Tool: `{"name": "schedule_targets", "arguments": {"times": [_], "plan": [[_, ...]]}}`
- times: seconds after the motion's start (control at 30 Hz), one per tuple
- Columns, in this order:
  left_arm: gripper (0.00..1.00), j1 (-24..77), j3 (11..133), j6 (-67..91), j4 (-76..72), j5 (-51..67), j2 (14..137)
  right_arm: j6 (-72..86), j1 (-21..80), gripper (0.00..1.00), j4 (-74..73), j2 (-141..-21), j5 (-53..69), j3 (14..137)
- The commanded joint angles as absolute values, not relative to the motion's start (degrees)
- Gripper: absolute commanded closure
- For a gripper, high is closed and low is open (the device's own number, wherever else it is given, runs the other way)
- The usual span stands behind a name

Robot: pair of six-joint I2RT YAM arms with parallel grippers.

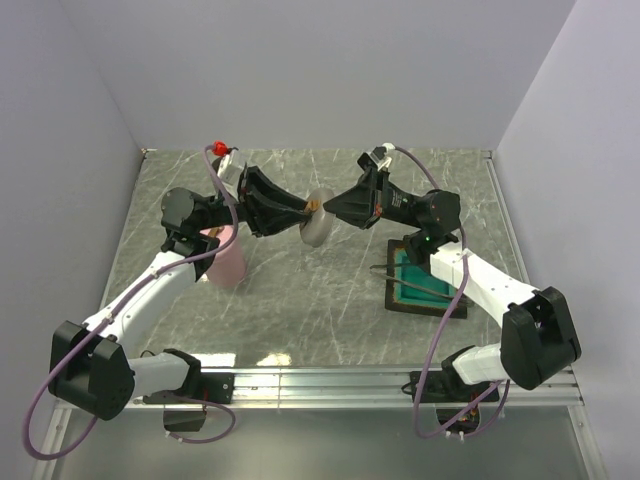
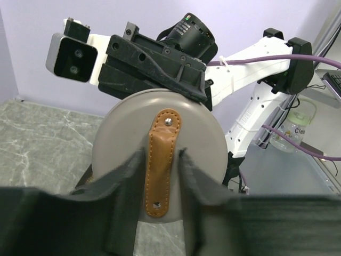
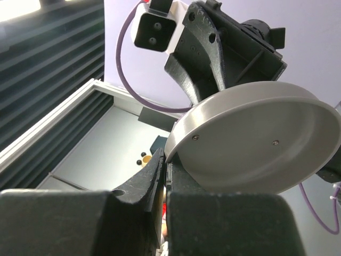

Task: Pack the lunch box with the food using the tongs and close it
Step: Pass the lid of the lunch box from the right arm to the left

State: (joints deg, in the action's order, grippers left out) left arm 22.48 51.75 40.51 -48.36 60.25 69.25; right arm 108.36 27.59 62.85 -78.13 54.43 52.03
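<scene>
- Two arms meet at the lid (image 1: 320, 230), which is off the table and stands on edge between them.
- Well left of the lid, a pink container (image 1: 225, 258) stands upright on the table, partly under the left arm.
- Just left of the lid is the left gripper (image 2: 161, 154). Its fingers (image 2: 128, 192) stand one on each side of the strap (image 2: 162, 176) and are still closing, so it is about to grasp the strap.
- The strap is tan leather. It runs across the lid's outer face, with a rivet at each end.
- Just right of the lid is the right gripper (image 3: 164, 160), clenched on the lid's rim. The hollow underside of the lid faces its camera.
- Well right of the lid, a green tray (image 1: 410, 262) lies flat on the table, partly under the right arm.
- The tongs (image 1: 400, 276) lie across the tray, well right of the lid and apart from both grippers.
</scene>
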Motion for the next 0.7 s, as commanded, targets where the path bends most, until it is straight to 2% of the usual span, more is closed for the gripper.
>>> {"name": "schedule_targets", "arguments": {"times": [0.0,0.2,0.23,0.33,0.37,0.43,0.47,0.6,0.63,0.67], "plan": [[0.69,23.20,52.82,38.67,-47.11,60.29,69.79,109.60,28.39,1.00,67.59,-77.17,52.65,52.29],[0.94,23.20,52.82,39.55,-45.79,59.59,69.61,107.41,28.21,1.00,63.21,-77.69,53.96,53.87],[0.97,23.20,53.43,39.64,-45.18,59.59,69.52,106.62,28.04,0.96,61.98,-77.78,54.31,54.14],[0.99,22.85,55.10,37.45,-37.64,59.94,69.35,103.72,26.99,0.71,57.93,-78.05,55.63,55.19],[0.99,22.59,56.67,35.18,-35.01,60.03,69.35,102.14,26.46,0.55,56.01,-78.13,55.98,55.80],[0.99,21.36,59.22,31.83,-25.43,59.68,68.82,100.21,24.36,0.45,53.62,-78.40,57.21,56.42],[0.99,20.84,60.28,27.73,-22.27,59.42,68.73,98.19,23.56,0.35,51.18,-78.49,57.74,56.69],[0.99,17.94,67.74,16.72,-2.77,56.35,70.13,92.12,19.52,0.21,43.79,-79.01,60.46,58.62],[0.99,17.58,72.55,11.74,7.63,53.73,71.09,90.37,18.73,0.16,41.86,-79.36,60.90,59.23],[0.99,17.32,75.47,9.25,12.78,52.05,73.54,84.87,17.50,0.06,34.96,-79.54,61.60,61.33]]}}
